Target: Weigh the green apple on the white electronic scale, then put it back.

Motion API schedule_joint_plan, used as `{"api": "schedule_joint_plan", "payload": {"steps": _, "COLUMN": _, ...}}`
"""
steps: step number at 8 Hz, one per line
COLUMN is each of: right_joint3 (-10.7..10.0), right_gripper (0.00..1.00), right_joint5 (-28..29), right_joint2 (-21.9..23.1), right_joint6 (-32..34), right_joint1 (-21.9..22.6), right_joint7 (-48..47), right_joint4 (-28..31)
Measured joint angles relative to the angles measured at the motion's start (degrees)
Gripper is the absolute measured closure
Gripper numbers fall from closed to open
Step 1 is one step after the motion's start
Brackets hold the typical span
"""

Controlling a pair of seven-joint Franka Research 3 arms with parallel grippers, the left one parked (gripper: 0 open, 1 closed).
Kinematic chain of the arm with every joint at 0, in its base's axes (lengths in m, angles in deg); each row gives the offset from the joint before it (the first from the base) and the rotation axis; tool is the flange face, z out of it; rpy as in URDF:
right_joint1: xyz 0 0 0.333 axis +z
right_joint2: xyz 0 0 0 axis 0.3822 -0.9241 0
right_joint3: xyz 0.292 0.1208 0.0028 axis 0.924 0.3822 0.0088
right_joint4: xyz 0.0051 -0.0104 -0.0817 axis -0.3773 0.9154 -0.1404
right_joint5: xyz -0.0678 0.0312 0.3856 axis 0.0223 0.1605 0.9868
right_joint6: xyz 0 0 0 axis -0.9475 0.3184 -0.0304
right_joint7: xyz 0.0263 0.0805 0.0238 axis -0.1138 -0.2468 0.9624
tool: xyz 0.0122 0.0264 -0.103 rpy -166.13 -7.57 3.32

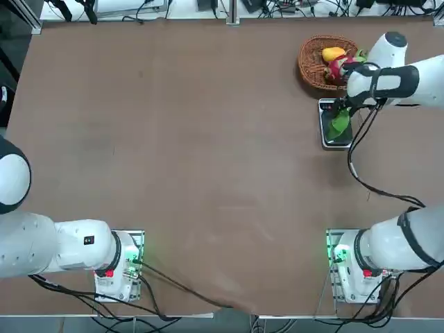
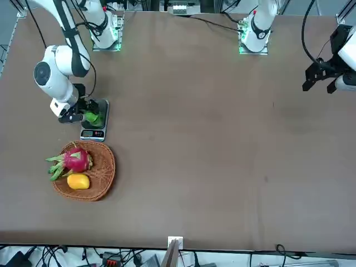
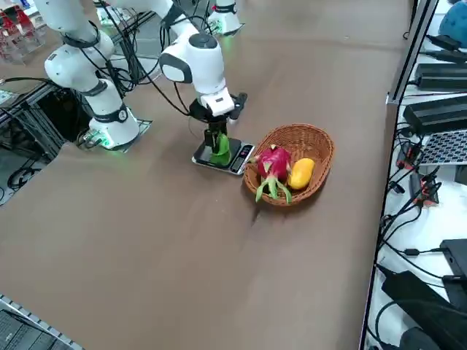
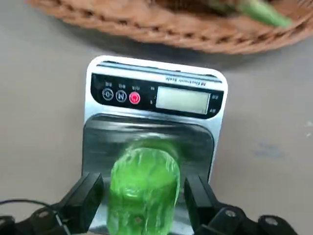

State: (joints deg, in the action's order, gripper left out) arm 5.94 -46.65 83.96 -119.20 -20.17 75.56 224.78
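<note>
The green apple (image 4: pixel 144 191) rests on the dark platform of the white electronic scale (image 4: pixel 156 98), whose display end points toward the wicker basket. My right gripper (image 4: pixel 143 188) is lowered over the scale with its jaws open. One black finger (image 4: pixel 88 196) stands on each side of the apple, and a narrow gap shows on both sides. From overhead the apple (image 1: pixel 340 123) and scale (image 1: pixel 326 107) sit just below the basket, partly hidden by the gripper (image 1: pixel 340 114). The side view shows the apple (image 3: pixel 220 149) upright on the scale (image 3: pixel 241 157) under the gripper (image 3: pixel 217 138).
A round wicker basket (image 1: pixel 312 62) stands right beside the scale's display end. It holds a pink dragon fruit (image 1: pixel 338 67) and a yellow-orange fruit (image 1: pixel 333 53). The table's far edge and right edge are close by. Brown tabletop spreads out to the left.
</note>
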Motion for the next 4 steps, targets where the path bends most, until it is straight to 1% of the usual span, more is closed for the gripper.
{"api": "schedule_joint_plan", "payload": {"steps": 2, "right_joint3": 0.16, "right_gripper": 0.0, "right_joint5": 0.0, "right_joint2": 2.68, "right_joint6": 4.72, "right_joint1": 0.01, "right_joint7": -0.1, "right_joint4": -3.13}}
{"api": "schedule_joint_plan", "payload": {"steps": 4, "right_joint3": 0.17, "right_gripper": 0.0, "right_joint5": 0.02, "right_joint2": 5.73, "right_joint6": 10.96, "right_joint1": 0.0, "right_joint7": -0.59, "right_joint4": -7.99}}
